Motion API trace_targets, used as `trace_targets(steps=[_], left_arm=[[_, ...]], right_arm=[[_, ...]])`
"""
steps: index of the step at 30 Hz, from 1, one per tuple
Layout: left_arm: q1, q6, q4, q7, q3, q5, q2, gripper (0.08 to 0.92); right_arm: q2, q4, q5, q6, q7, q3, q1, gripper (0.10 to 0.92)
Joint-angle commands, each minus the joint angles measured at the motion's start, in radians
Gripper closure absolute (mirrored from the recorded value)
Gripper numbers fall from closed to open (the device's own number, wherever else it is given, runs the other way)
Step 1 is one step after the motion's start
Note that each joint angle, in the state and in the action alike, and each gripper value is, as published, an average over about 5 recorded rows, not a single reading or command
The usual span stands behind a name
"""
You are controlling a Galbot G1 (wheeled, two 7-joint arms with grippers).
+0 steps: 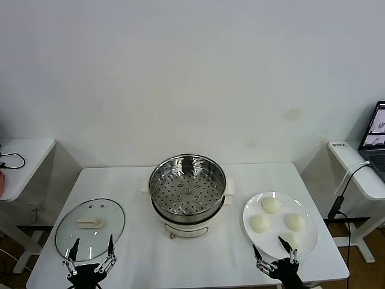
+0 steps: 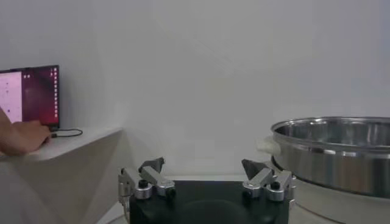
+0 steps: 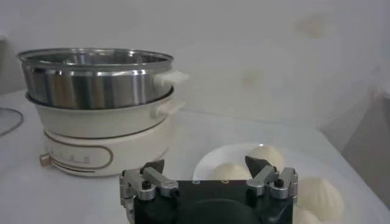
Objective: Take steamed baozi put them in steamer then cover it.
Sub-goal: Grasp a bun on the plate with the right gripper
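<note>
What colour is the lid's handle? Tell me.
Cream-white, on the clear glass cover; the head view shows it best.

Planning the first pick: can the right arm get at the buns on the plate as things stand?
Probably yes. The right end effector hovers open at the plate's near edge, with the buns lying uncovered just beyond it and nothing in between.

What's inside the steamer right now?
The steamer holds only its perforated tray, no baozi. Whatever lies beneath that tray is hidden.
</note>
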Motion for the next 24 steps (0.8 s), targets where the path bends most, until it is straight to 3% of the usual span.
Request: trace_targets(steps=[1, 10, 18, 24], left_arm=[[-0.002, 0.068, -0.016, -0.002, -0.005, 0.016, 0.003, 0.177], [-0.024, 0.093, -0.031, 0.024, -0.032, 0.070, 0.012, 0.177], [-0.027, 0.092, -0.030, 0.034, -0.037, 0.097, 0.005, 0.177], [-0.025, 0.090, -0.027, 0.031, -0.029, 0.127, -0.004, 0.177]], right_arm=[[-0.011, -0.007, -0.047, 0.001, 0.005, 0.014, 0.025, 0.203], [-0.159, -0.084, -0.335, -0.011, -0.052, 0.155, 0.186, 0.203], [-0.413, -0.206, -0.591, -0.030, -0.296, 0.193, 0.373, 0.203], [-0.603, -0.327, -0.681, 0.000, -0.477, 0.057, 0.560, 0.202]])
